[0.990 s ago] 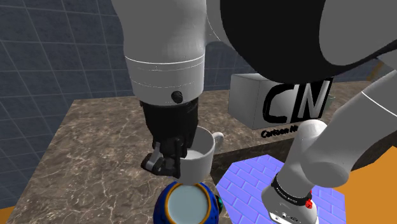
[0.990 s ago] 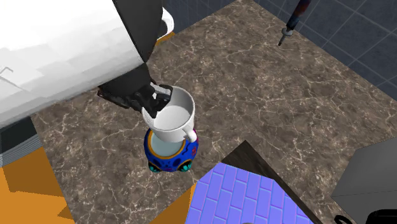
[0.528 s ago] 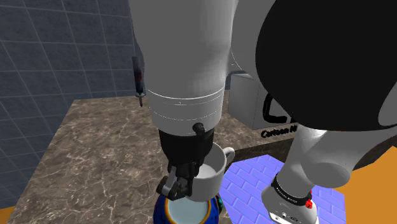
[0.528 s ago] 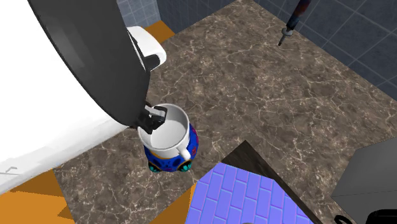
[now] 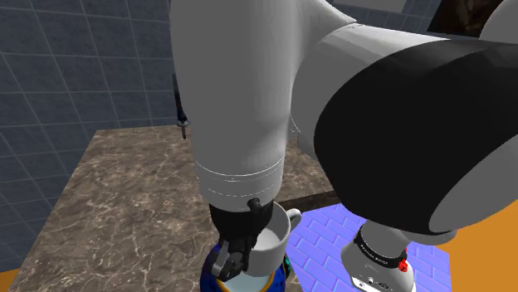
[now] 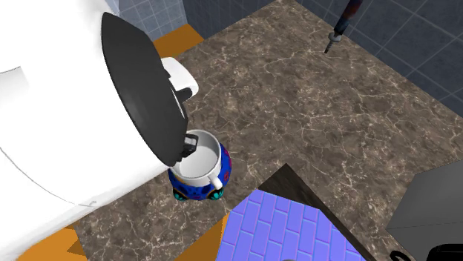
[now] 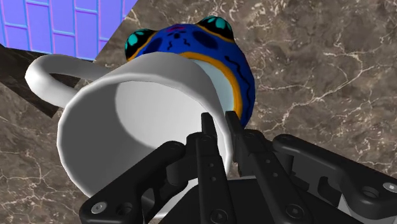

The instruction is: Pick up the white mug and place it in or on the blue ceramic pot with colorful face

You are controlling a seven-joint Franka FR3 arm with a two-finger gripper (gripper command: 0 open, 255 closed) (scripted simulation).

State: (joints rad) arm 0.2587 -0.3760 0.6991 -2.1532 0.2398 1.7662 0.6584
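Brown marbled counter (image 6: 297, 96) is stretching out under the work, with a grey tiled wall (image 5: 75, 58) rising behind it. Black gripper (image 7: 217, 121) is pinching the white mug (image 7: 127, 114) by its wall at the rim, one finger reaching inside the cup and the other pressing outside. Mug is tilting slightly, showing a bare white interior, its handle pointing away from the fingers toward the blue brick-patterned mat (image 6: 289, 226). Its base is sitting in the orange-rimmed mouth of the blue pot (image 6: 196, 189); can't tell whether it is resting there or hanging just above. Pot is standing on the counter near the mat's corner, teal bumps showing around its painted body. Wrist is pointing straight down over the pot, with the white forearm rising steeply above. Thin dark tool (image 6: 337, 30) is standing upright well apart at the counter's far edge.
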